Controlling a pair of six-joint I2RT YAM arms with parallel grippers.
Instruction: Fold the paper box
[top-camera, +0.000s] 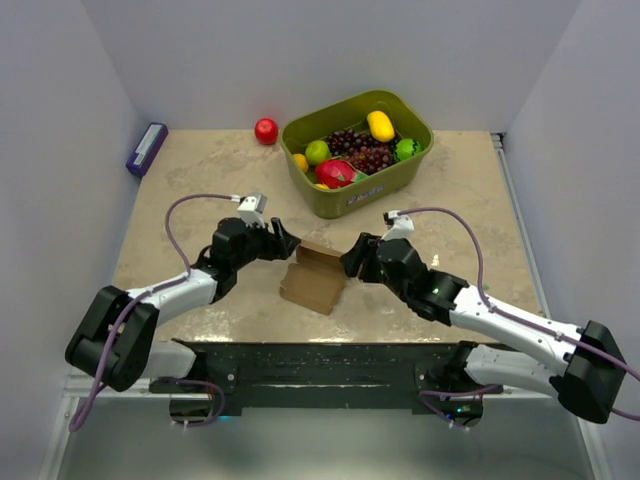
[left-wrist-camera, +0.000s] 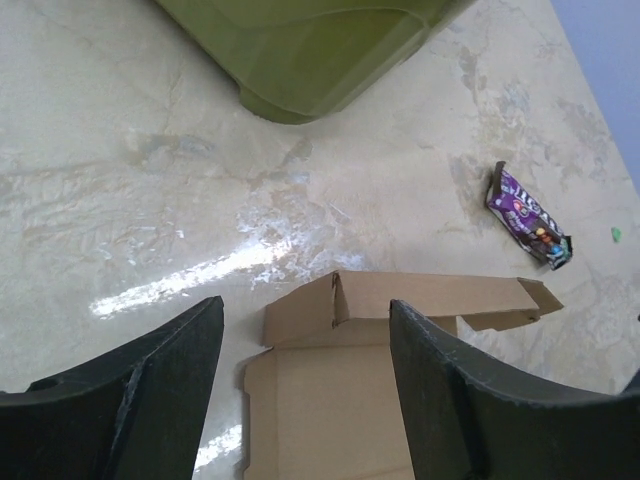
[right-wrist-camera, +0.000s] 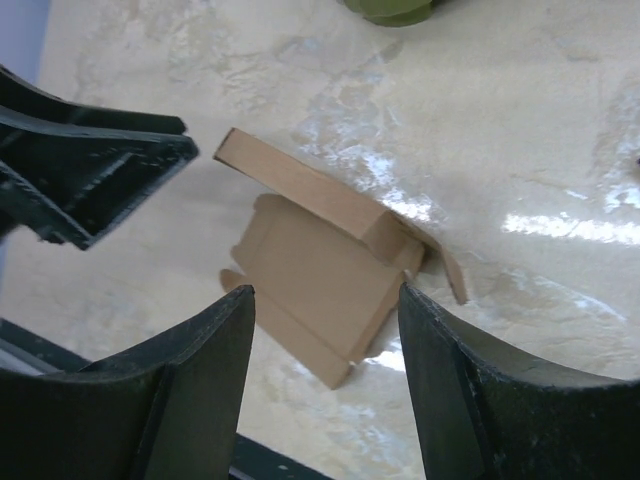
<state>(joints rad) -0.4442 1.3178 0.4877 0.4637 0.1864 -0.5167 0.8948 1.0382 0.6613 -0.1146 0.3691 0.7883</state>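
Flanking paper box (top-camera: 313, 277), both tools open, bin (top-camera: 405, 172) nr.

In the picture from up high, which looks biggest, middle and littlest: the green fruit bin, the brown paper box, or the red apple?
1. The green fruit bin looks biggest.
2. The brown paper box comes next.
3. The red apple looks littlest.
The apple sits farther from the camera, but the gaps are too big for that to matter.

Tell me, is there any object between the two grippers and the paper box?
Nothing visible. The box lies between the left gripper and right gripper, both open, with a purple snack packet and the green bin near it.
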